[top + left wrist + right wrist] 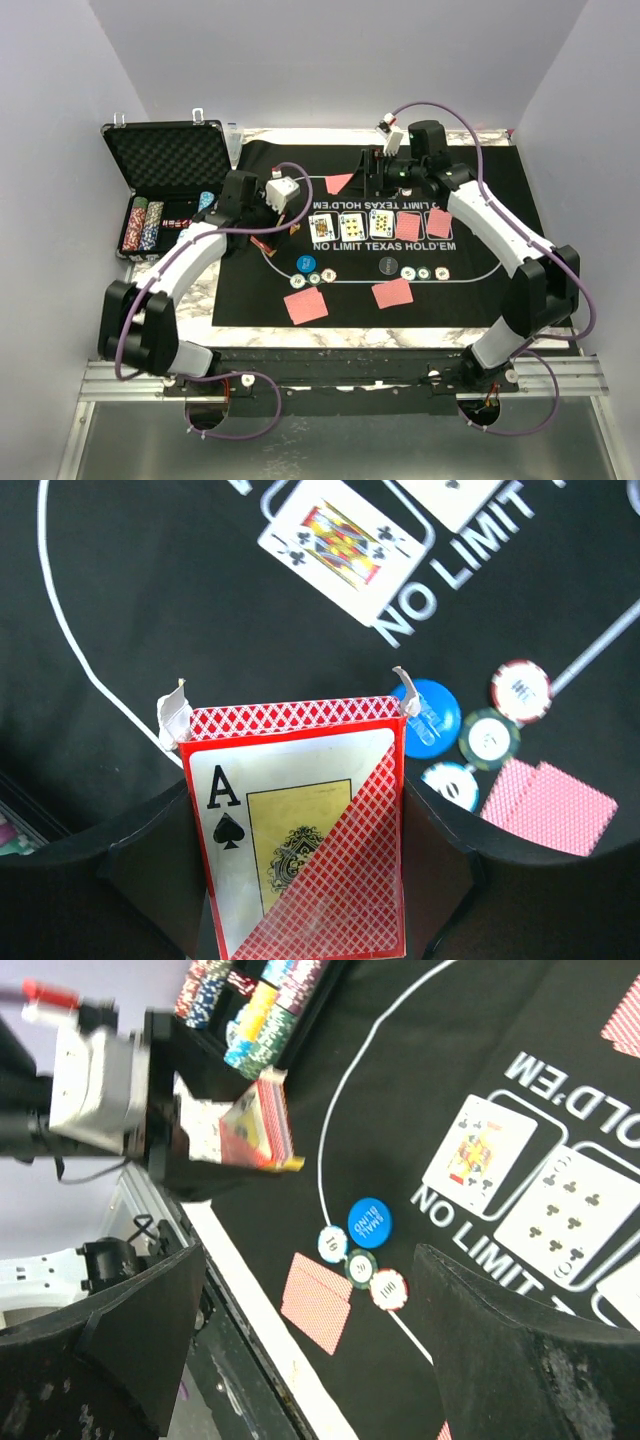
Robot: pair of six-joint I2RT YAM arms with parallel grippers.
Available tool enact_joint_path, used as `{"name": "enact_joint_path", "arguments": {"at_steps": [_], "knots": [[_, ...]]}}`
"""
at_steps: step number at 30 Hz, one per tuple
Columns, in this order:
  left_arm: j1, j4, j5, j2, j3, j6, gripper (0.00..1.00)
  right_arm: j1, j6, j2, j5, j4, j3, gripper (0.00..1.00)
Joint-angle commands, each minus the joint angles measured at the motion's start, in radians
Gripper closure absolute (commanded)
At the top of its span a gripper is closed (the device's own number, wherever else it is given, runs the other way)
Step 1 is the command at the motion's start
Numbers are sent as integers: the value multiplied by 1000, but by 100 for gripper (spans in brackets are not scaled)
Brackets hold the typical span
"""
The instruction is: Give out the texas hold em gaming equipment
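Left gripper (295, 855) is clamping the card box (300, 780) at lower centre; right gripper (320, 1330) is holding its 2 fingers (520, 1360) wide apart.

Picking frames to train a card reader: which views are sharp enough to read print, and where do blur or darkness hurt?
Left wrist: sharp; the card box shows its ace of spades crisply. Right wrist: the blue button reads SMALL BLIND, but the near fingers are dark and soft. Top external: evenly lit, mat lettering legible, face-up cards tiny.
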Motion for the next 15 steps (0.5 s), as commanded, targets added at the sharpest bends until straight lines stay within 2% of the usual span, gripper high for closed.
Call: {"name": "enact_joint_path", "arguments": {"at_steps": [1, 7, 15], "knots": [[47, 41, -31, 142, 128, -56, 86, -32, -93, -59, 43, -108, 23, 12], [67, 32, -40, 283, 215, -81, 82, -51, -109, -94, 57, -119, 1, 12], [83, 69, -35, 357, 222, -115, 77, -56, -125, -119, 70, -134, -15, 13]]}}
